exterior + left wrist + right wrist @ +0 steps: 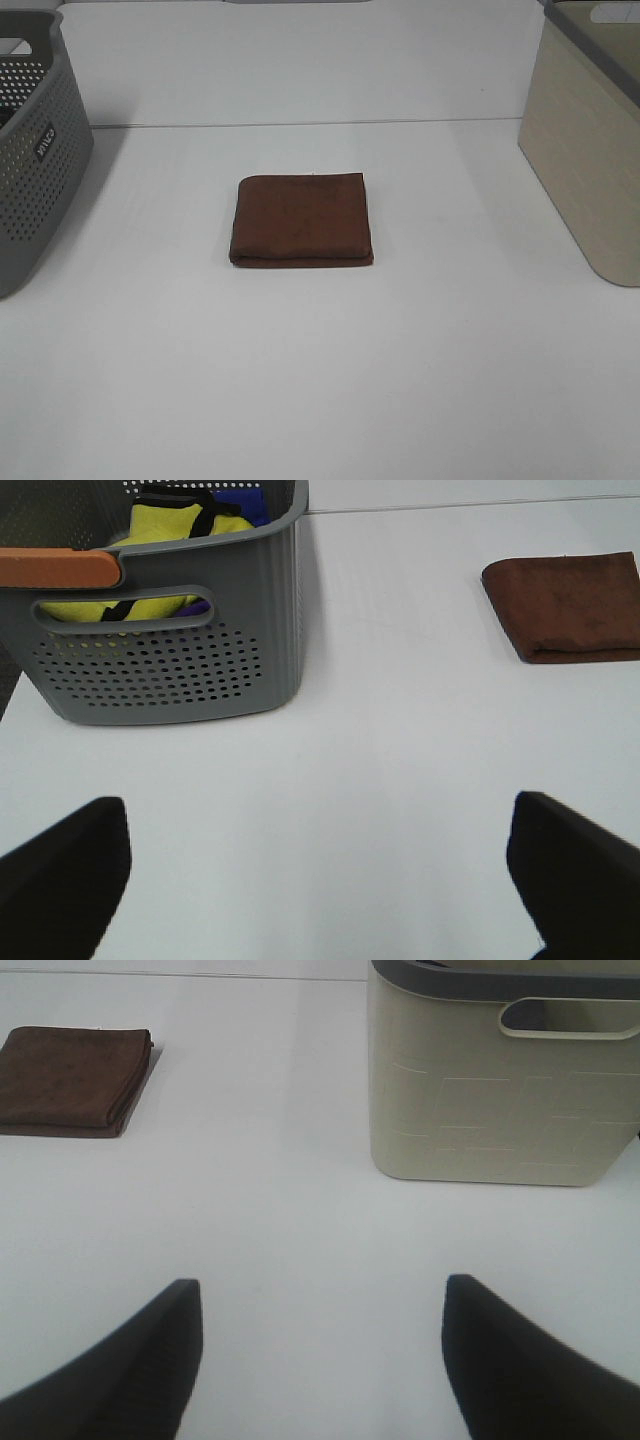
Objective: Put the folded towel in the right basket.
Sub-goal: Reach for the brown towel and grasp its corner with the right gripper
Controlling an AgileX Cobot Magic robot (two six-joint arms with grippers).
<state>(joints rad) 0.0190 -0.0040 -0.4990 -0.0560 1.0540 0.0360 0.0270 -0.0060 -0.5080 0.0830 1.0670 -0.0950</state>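
Note:
A folded brown towel (302, 220) lies flat in the middle of the white table; it also shows in the left wrist view (567, 607) and in the right wrist view (72, 1080). The beige right basket (592, 140) stands at the table's right edge, seen close in the right wrist view (500, 1080). My left gripper (320, 880) is open and empty, well short of the towel. My right gripper (320, 1360) is open and empty, in front of the beige basket. Neither gripper shows in the exterior high view.
A grey perforated basket (35, 150) stands at the left edge; it holds yellow and blue cloth (165, 530) and has an orange handle (60, 568). White table (320, 380) lies around the towel.

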